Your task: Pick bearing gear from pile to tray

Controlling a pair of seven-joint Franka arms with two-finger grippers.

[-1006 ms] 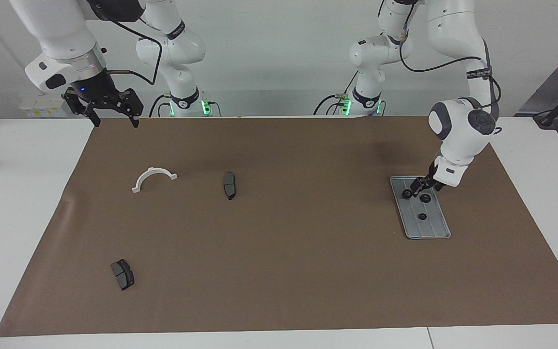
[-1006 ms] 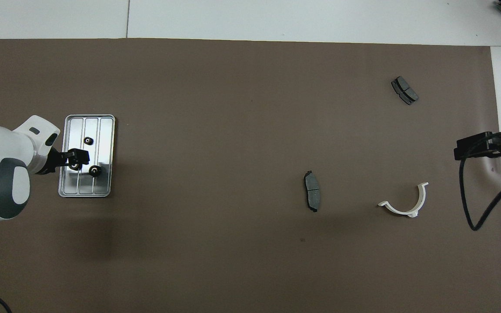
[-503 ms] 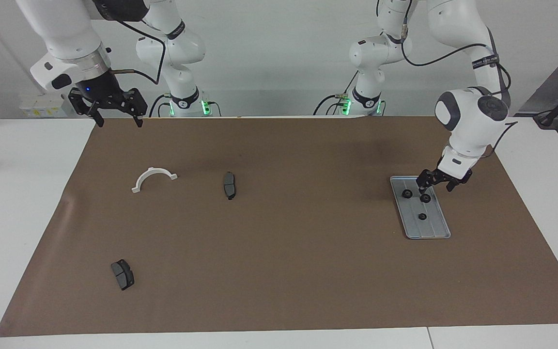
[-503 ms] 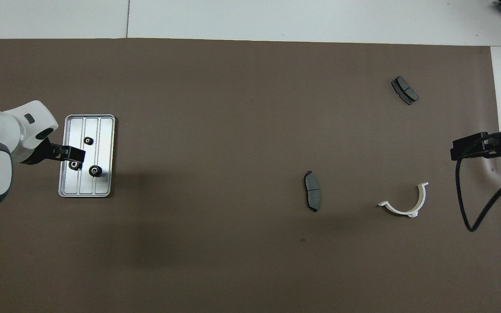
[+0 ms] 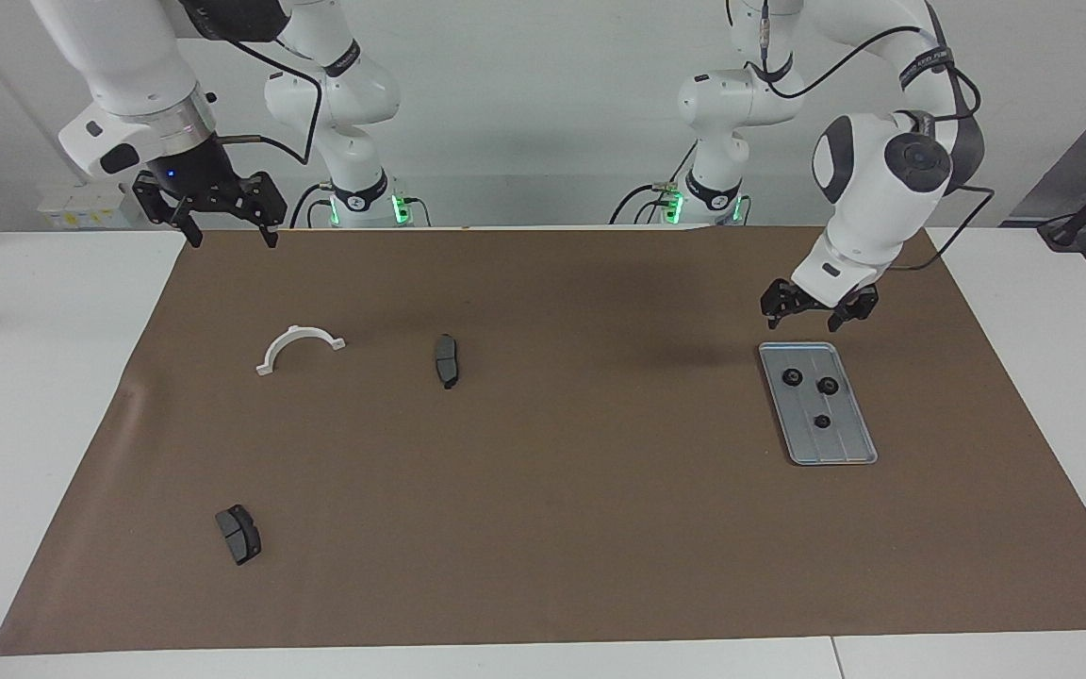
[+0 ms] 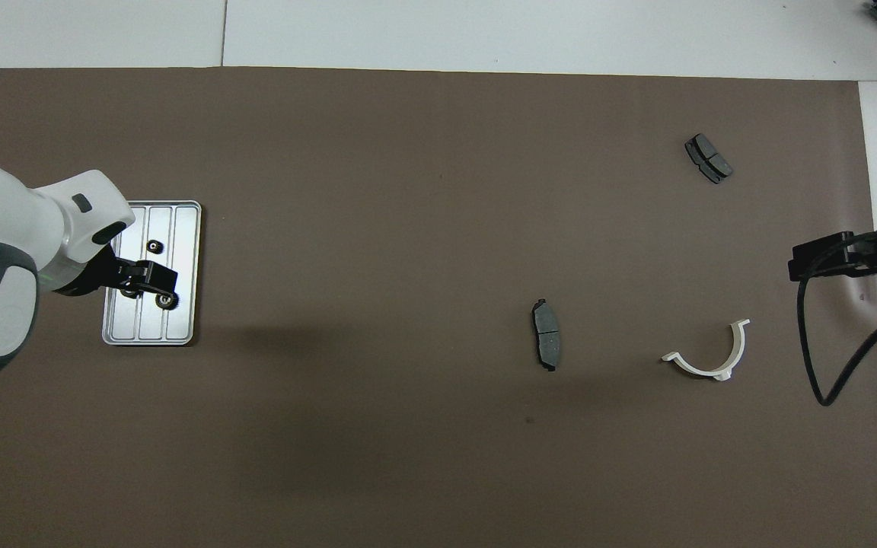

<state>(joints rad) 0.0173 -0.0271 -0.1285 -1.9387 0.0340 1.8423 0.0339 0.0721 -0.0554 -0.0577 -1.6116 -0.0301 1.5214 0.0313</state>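
Facing view: three small black round gears (image 5: pixel 827 385) on the grooved silver tray (image 5: pixel 843 451), empty spread-fingered left gripper (image 5: pixel 817 313) above.

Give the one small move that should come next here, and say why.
Probably lift the left gripper clear and park it: it is open and empty above the tray, where three gears already lie. Only two brake pads and a white bracket show on the mat. The right gripper waits, open.
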